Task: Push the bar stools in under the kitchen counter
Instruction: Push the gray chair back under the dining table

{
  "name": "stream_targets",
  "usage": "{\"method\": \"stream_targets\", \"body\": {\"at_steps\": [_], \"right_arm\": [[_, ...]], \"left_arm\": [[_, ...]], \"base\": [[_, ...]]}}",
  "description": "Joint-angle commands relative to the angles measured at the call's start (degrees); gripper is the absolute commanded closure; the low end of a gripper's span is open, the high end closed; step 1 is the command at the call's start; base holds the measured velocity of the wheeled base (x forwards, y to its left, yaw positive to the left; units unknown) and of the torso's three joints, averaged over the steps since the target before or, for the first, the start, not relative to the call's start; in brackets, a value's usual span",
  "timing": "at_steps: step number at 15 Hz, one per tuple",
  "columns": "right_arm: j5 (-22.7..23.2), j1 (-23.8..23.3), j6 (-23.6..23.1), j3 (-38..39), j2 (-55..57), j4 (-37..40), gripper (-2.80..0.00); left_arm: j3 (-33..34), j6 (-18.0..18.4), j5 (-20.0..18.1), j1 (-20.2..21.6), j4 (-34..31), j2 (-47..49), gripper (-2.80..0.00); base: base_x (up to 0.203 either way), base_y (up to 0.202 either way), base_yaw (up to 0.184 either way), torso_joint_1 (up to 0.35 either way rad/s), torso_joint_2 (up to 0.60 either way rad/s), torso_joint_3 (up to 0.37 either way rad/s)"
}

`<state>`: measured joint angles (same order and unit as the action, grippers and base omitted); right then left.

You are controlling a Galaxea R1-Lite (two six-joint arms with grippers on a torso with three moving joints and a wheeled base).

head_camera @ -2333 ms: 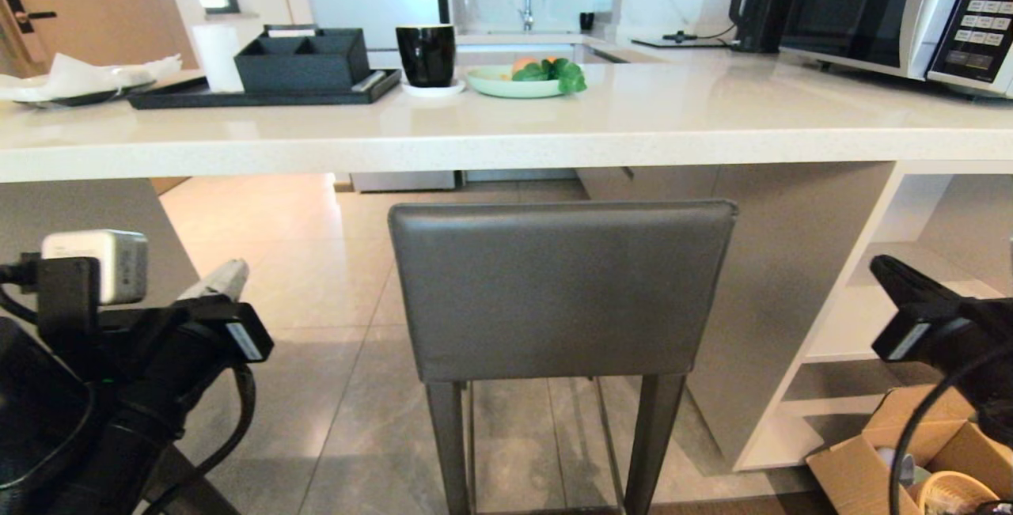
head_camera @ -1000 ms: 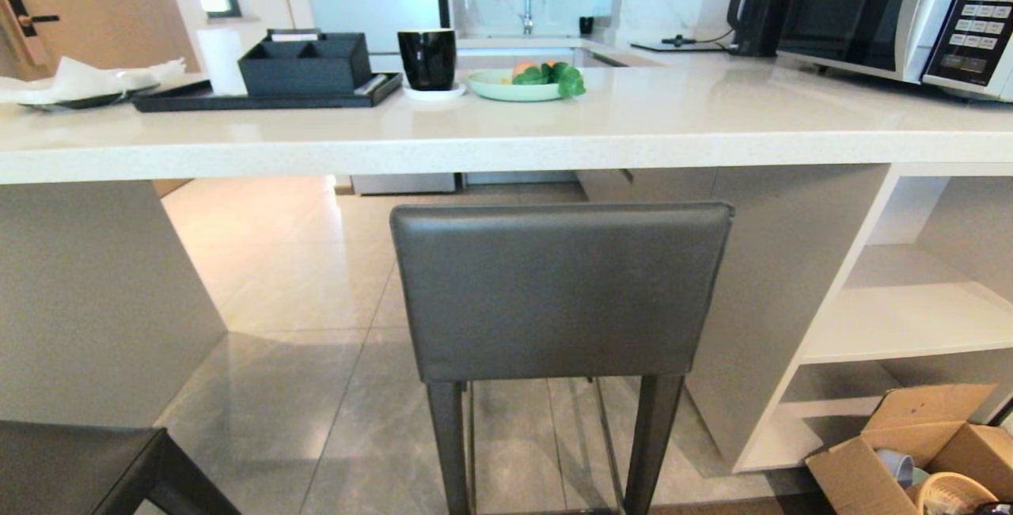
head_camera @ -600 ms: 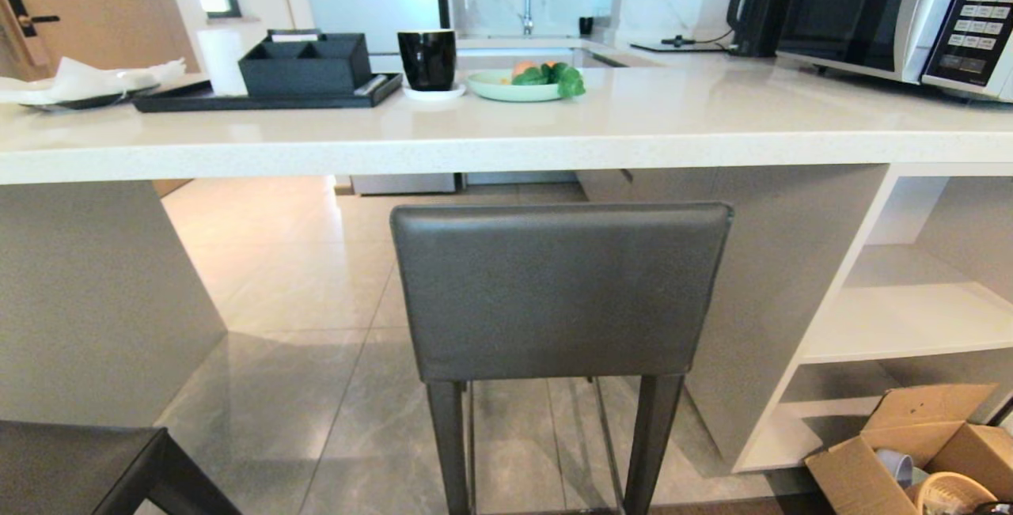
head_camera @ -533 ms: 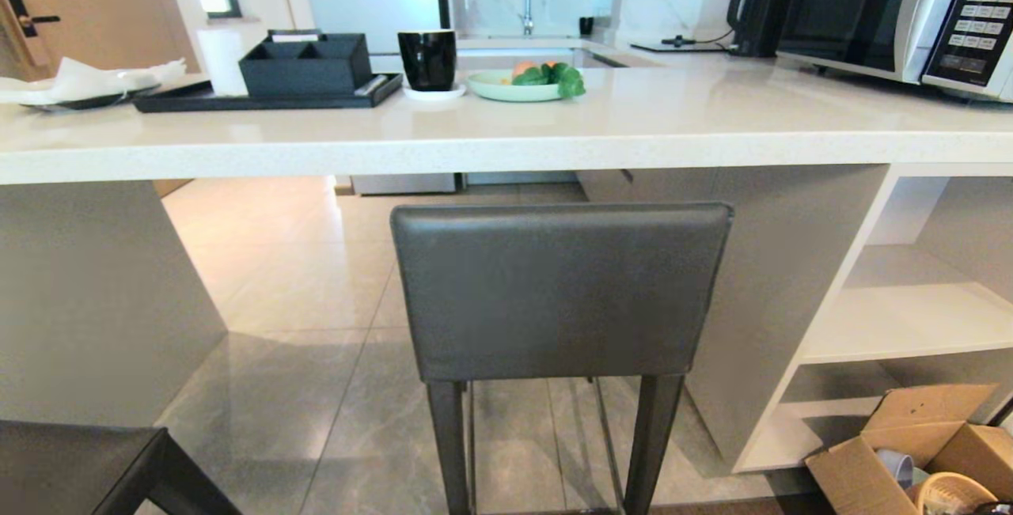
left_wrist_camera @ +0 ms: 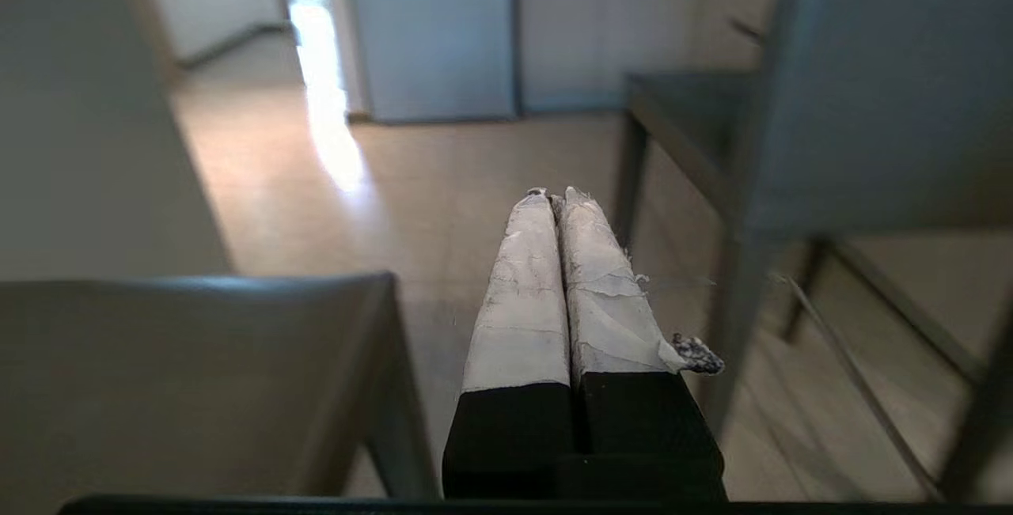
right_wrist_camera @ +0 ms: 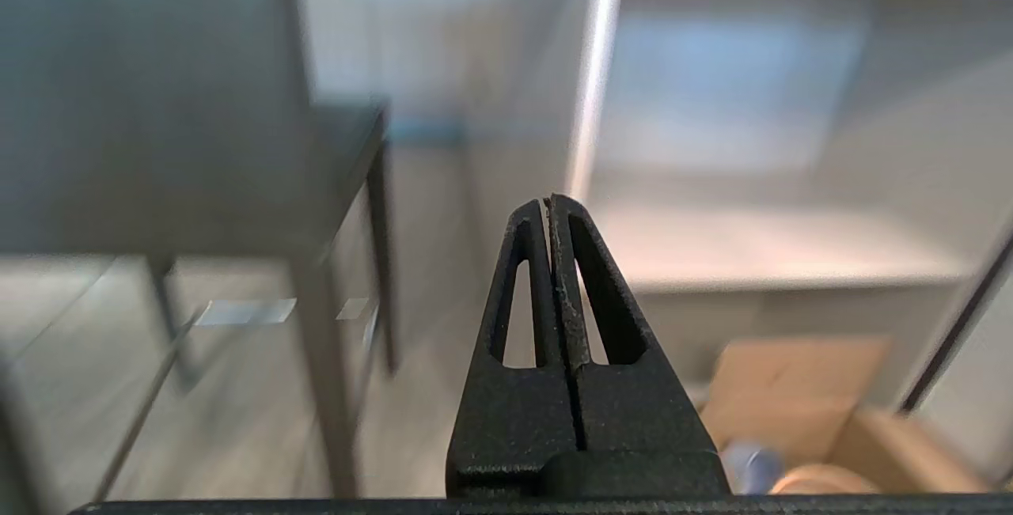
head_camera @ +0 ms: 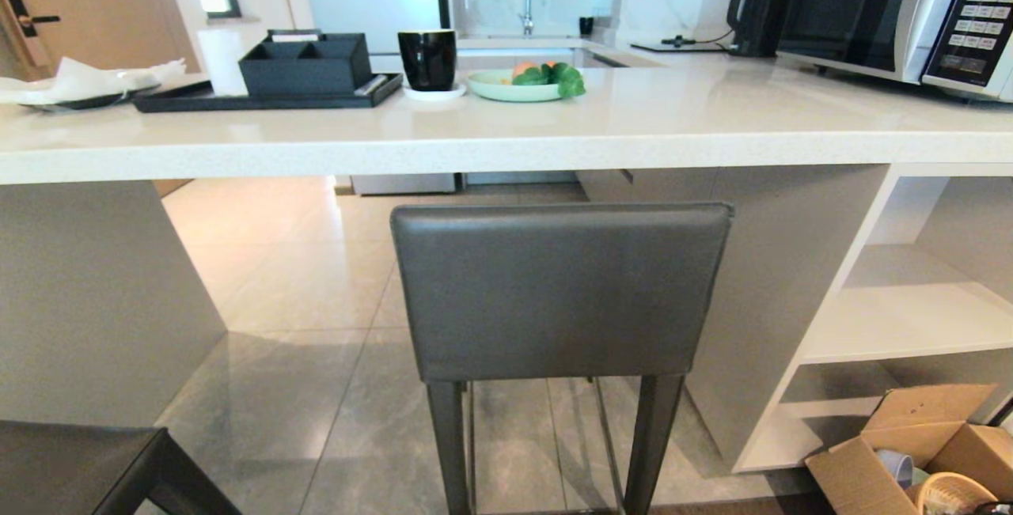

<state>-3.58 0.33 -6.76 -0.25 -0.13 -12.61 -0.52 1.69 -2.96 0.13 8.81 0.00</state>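
One dark grey bar stool [head_camera: 559, 290] stands straight ahead, its backrest just below the front edge of the white kitchen counter [head_camera: 506, 153] and its seat under the slab. A second bar stool [head_camera: 75, 463] shows only as a corner at the lower left, out in front of the counter. Neither arm appears in the head view. In the left wrist view my left gripper [left_wrist_camera: 556, 195] is shut and empty, with one stool's backrest [left_wrist_camera: 182, 372] on one side and the other stool [left_wrist_camera: 863, 119] on the other. My right gripper [right_wrist_camera: 548, 203] is shut and empty, beside the stool [right_wrist_camera: 158, 104].
On the counter stand a black tray with an organizer [head_camera: 305, 64], a black cup [head_camera: 427, 58], a green plate of food [head_camera: 526, 81], a microwave [head_camera: 902, 13] and a kettle [head_camera: 764, 9]. White shelves [head_camera: 910, 317] are at the right, an open cardboard box [head_camera: 910, 452] below them.
Both arms, in the head view's lower corners at first, dropped out of it, uncovering the second stool's corner at lower left. Over the last second the stools and the head view have not changed.
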Motion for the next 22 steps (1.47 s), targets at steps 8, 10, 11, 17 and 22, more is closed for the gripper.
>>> {"method": "stream_targets", "body": {"at_steps": [8,10,11,17,22], "right_arm": [[7.1,0.0,-2.8,0.3,0.0,13.1,0.00],[6.5,0.0,-2.3,0.3,0.1,13.3,0.00],[5.6,0.0,-0.5,0.4,0.1,13.2,0.00],[4.6,0.0,2.1,0.3,0.2,13.1,0.00],[3.7,0.0,6.0,0.3,0.2,13.0,0.00]], "left_arm": [[0.4,0.8,0.1,0.0,-4.8,0.2,0.00],[-0.1,0.7,0.3,0.0,-6.7,0.2,0.00],[-0.1,0.1,0.7,0.0,-6.8,0.2,0.00],[-0.4,-1.8,3.0,0.0,-8.7,0.2,0.00],[-1.4,0.9,3.0,0.0,-13.8,0.2,0.00]], "base": [[0.000,0.000,0.000,0.000,0.00,0.000],[0.000,0.000,0.000,0.000,0.00,0.000],[0.000,0.000,0.000,0.000,0.00,0.000],[0.000,0.000,0.000,0.000,0.00,0.000],[0.000,0.000,0.000,0.000,0.00,0.000]]}}
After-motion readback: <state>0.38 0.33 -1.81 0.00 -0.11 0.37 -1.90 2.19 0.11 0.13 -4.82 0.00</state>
